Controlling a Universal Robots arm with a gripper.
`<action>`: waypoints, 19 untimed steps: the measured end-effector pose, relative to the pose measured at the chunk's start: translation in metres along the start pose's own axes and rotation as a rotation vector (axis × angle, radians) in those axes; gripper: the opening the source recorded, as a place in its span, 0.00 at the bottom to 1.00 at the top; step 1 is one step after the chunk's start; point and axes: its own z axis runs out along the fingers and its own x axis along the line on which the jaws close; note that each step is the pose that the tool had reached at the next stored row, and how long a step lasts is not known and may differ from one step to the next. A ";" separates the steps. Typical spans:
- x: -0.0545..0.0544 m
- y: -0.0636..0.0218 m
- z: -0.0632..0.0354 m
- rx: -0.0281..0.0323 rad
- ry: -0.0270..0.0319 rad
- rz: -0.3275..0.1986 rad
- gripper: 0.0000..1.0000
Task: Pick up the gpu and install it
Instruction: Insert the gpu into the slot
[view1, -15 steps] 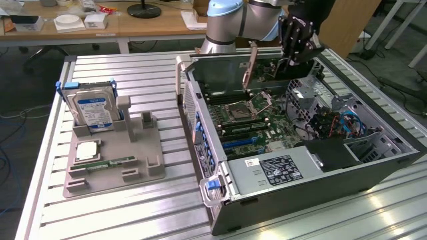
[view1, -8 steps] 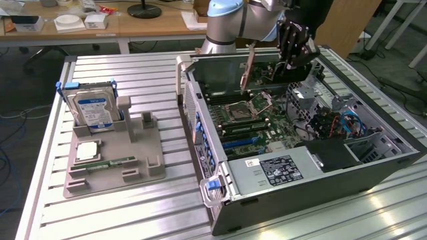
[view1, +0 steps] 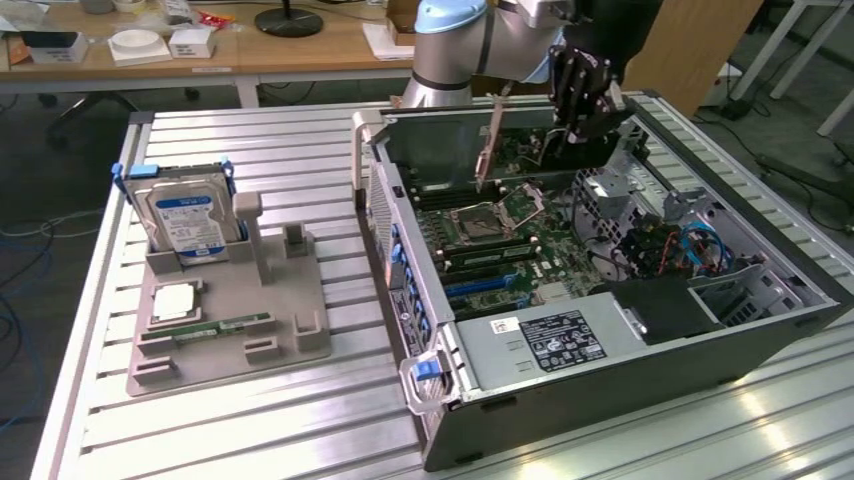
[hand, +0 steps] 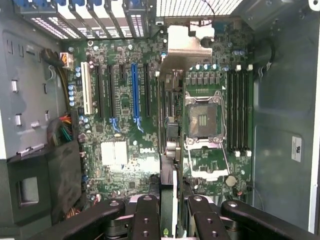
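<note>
Presently clamped on the gpu (hand: 169, 131): claw (hand: 171, 204) shut tight, inner fingers (hand: 146, 220) pressing from both sides, nothing else in the grasp. No gap to close between claw and gpu, then. Sits right in the grip, edge-on, top edge pinched, body reaching down toward the motherboard (hand: 125, 175). Runs lengthwise away from the claw, parallel to the expansion slots, silvery bracket (hand: 186, 44) at the end nearest the slotted rear wall. Hovers over the strip of board between the blue slot (hand: 134, 95) and the CPU socket (hand: 202, 120). Exact slot beneath: cannot tell; likewise any contact between bottom edge and board. Judged from the exterior view, not seated yet: held up over the far part of the open case (view1: 641, 390), itself laid on its side on the ribbed table (view1: 267, 150). Well apart, toward the exterior view's left: grey holder (view1: 287, 300), hard drive (view1: 187, 222) standing upright in it, RAM stick (view1: 220, 325) lying flat. Key alignment, by the look of it: long axis of the gpu against the line of the slots, seemingly parallel, bracket end square to the rear wall.
</note>
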 end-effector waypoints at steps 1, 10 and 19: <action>0.000 0.0022 0.0005 0.0000 0.0000 -0.001 0.26; 0.001 0.0137 0.0105 0.0020 -0.0007 -0.011 0.26; 0.002 0.0283 0.0166 0.0017 -0.0017 -0.030 0.26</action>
